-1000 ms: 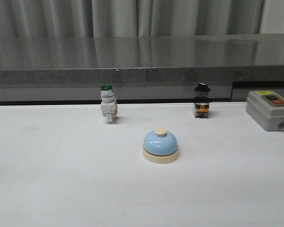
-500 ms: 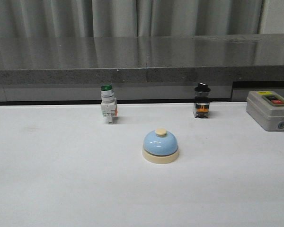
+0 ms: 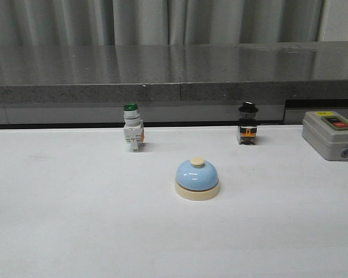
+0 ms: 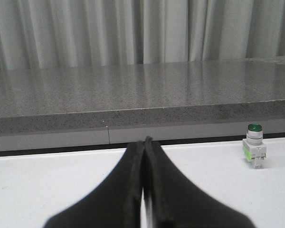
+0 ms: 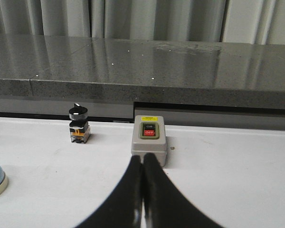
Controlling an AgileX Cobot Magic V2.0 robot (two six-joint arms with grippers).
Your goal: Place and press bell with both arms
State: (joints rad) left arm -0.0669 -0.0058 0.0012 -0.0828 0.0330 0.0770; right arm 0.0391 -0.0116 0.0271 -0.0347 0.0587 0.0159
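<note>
the bell (image 3: 196,179) sits mid-table, apart from both switches; left end effector (image 4: 143,142) and right end effector (image 5: 142,159) closed, empty.

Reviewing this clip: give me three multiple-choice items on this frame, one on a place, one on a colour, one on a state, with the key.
1. The small light-blue domed bell stands:
A. nearer the camera than both switches
B. on the grey ledge
C. against the grey box

2. The white push-button switch has a cap that is:
A. red
B. green
C. yellow

3. The left pincer is:
A. shut on the bell
B. wide open
C. shut, empty

Key: 1 A, the bell sits nearer than both switches; 2 B, its cap is green; 3 C, its fingers meet with nothing between.
</note>
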